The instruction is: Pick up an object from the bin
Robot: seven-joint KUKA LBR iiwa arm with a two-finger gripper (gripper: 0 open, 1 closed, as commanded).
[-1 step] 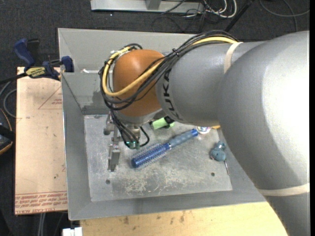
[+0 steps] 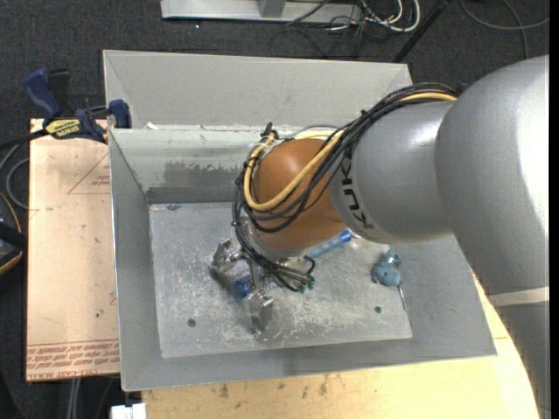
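**Ann:** Silver fingers (image 2: 224,259)! Is the claw (image 2: 242,284) open?

**Ben:** Yes, I think so. Its two tips stand apart. They are low down by the floor of the bin, a bit left of the middle of the frame. It is not squeezing anything.

**Ann:** What is that small blue thing (image 2: 241,289)?

**Ben:** It lies on the floor right between the tips. It is partly hidden, so I cannot tell what it is.

**Ann:** So is the job done?

**Ben:** No. The claw is down at the thing, but nothing is grabbed or lifted. I think it has to close and then go up.

**Ann:** What else is near?

**Ben:** A blue stick (image 2: 336,243) peeks out from under the orange cover (image 2: 293,190), just up and right of the claw. Further right, well apart, lies a blue-grey lump (image 2: 386,271). All around is the grey bin (image 2: 131,234) with its scratched floor.
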